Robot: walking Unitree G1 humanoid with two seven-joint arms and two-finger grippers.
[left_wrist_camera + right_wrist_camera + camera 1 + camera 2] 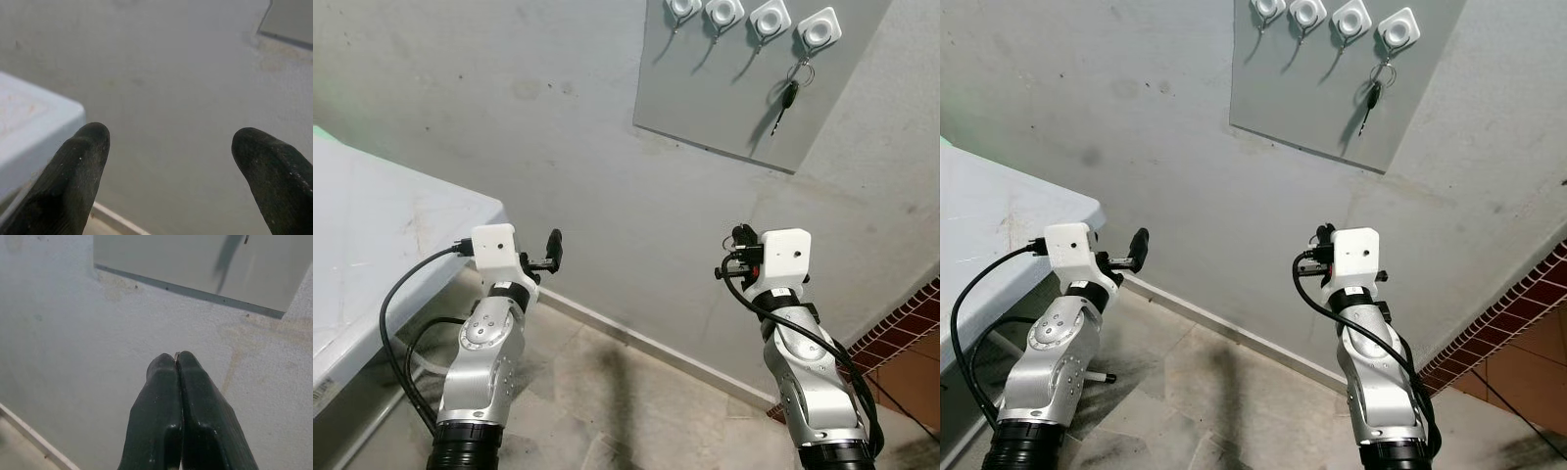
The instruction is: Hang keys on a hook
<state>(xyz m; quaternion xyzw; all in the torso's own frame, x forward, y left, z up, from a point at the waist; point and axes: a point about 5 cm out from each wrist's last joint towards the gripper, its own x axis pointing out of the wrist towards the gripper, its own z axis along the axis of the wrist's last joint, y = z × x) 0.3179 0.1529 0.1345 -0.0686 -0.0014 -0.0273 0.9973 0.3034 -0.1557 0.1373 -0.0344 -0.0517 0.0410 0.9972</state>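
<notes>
Where the grey panel (754, 83) sits in the upper right of the head view, the keys (790, 95) hang from the rightmost hook (819, 29): a thin metal ring looped over the peg, a dark-headed key dangling slantwise beneath it and throwing a soft shadow on the panel. Four hooks stand in a row along the panel's top, each a white, rounded-square plastic pad with a round raised centre; the other three (724, 12) carry nothing. Smooth and flat, the panel is fixed to a rough, mottled grey plaster wall (509, 108).

Low in the frame, both silver arms are raised toward the wall, each topped by a boxy white wrist housing with black cables looping away. At lower left, the left gripper (168, 152) has its matte black fingers (83, 166) spread wide with nothing between them, beside the corner of a pale table (372, 235). At lower right, the right gripper (177, 357) has its ribbed fingertips pressed together on a thin metal ring, well below the keys.
</notes>
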